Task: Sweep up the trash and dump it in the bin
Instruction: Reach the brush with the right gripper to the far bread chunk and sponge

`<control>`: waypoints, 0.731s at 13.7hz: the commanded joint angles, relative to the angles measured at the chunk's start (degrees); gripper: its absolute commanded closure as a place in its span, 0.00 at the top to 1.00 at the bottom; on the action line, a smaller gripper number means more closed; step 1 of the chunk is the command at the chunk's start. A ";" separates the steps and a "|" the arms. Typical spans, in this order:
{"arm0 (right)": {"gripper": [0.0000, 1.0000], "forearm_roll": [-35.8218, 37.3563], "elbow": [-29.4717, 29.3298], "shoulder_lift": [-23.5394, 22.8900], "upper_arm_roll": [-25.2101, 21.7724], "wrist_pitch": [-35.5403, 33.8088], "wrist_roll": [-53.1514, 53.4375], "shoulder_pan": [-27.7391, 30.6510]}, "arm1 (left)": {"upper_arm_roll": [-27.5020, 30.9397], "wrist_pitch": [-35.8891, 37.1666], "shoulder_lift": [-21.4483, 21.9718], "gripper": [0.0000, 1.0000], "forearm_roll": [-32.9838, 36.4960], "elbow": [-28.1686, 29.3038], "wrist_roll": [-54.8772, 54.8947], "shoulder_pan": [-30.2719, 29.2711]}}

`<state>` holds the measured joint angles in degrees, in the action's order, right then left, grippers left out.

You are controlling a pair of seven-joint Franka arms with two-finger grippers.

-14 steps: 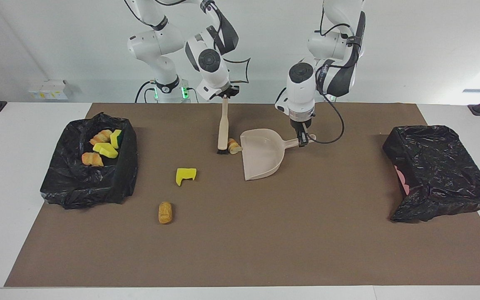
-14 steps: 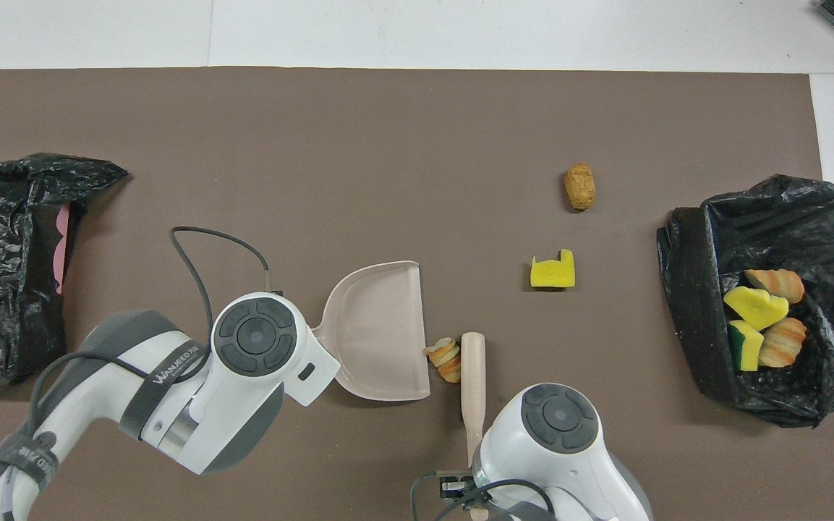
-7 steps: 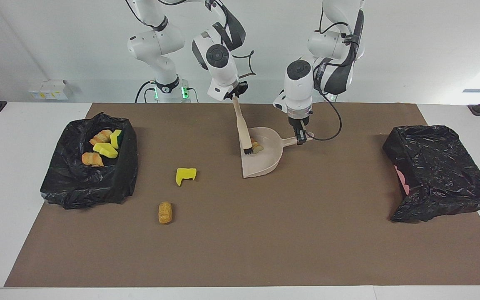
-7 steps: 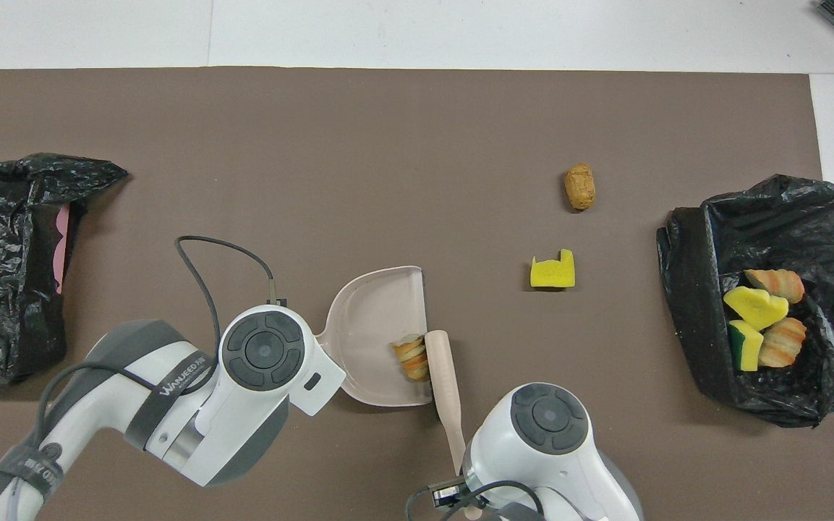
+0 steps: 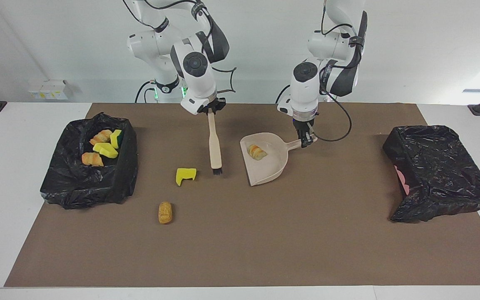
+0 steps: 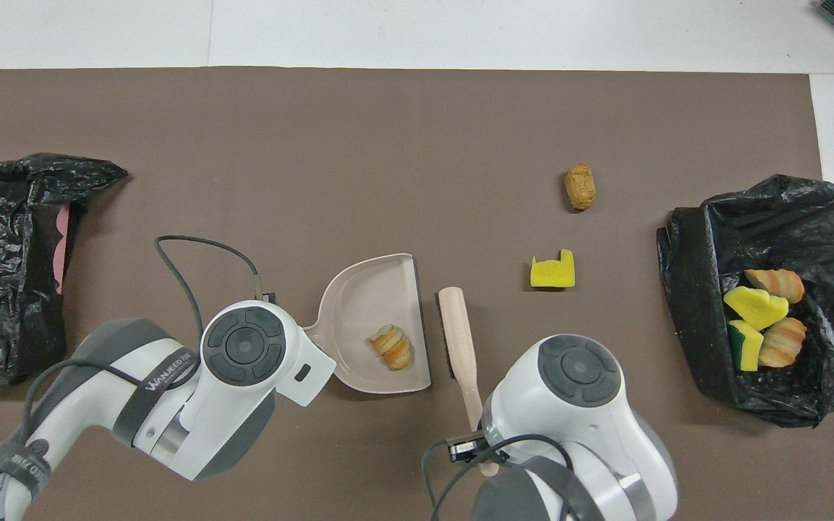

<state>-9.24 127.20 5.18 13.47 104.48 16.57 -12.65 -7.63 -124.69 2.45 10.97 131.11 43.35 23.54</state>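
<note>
Beige plastic dustpan (image 5: 264, 160) lies on the brown mat (image 5: 264, 241), and a striped croissant (image 5: 257, 152) rests inside it. The left gripper (image 5: 305, 139) is clenched on its handle. The right gripper (image 5: 210, 109) grasps a brush (image 5: 214, 146), just beside the dustpan toward the right arm's end. Farther that way lie a yellow sponge (image 5: 185, 175) and a bread roll (image 5: 165, 212), then a black bin (image 5: 77, 187) with four pieces (image 5: 102, 148).

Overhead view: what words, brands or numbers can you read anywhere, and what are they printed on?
"WANJEED..." on the grey band around the left arm; the letters after that are too blurred to read.
A second grey band lower on the same arm carries print that is too small to read.
No other readable text, in either view.
</note>
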 commanded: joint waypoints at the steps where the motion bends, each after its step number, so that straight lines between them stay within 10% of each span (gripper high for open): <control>1: 0.00 7.89 -10.10 -7.53 0.59 -2.97 -1.98 5.08 | -0.10 -1.79 0.62 0.00 -0.60 0.99 -1.86 -0.51; 10: 0.00 26.46 -28.67 -22.04 0.59 -6.40 -17.98 18.45 | -0.10 -1.70 0.62 0.00 -0.52 0.99 -4.49 -0.34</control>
<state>15.14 101.82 -12.94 13.08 99.70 -0.20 4.71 -7.64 -124.85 2.43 10.97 131.11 40.36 23.54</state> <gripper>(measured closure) 0.727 0.678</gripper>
